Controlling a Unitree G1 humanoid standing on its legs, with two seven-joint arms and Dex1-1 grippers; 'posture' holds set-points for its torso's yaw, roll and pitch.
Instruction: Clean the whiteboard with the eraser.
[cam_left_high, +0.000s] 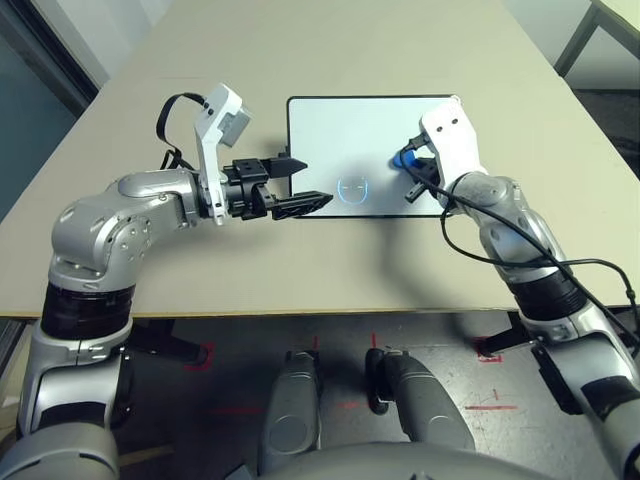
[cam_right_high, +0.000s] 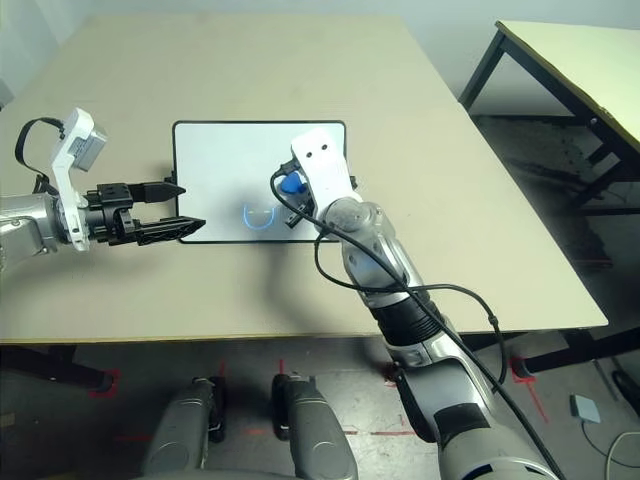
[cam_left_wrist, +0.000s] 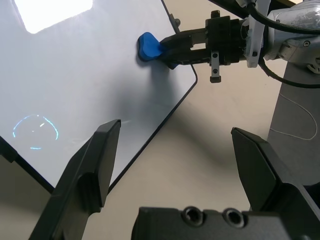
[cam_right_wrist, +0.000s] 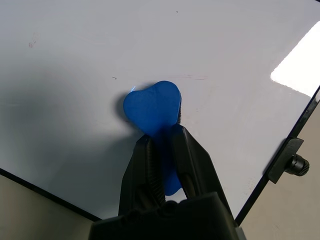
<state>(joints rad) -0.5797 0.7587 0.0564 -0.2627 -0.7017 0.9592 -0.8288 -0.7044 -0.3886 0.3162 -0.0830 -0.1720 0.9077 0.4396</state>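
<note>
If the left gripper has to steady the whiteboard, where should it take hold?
Probably the whiteboard's thin black frame on the robot's left side, coming in flat from that side: the open left gripper already sits there, clear of the eraser held by the right gripper.

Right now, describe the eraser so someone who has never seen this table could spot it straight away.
On the tan table lies a whiteboard with a thin black frame. Near its right-hand edge, the right tool pinches the eraser against the white surface. It is the one bright blue thing there, small and rounded.
</note>
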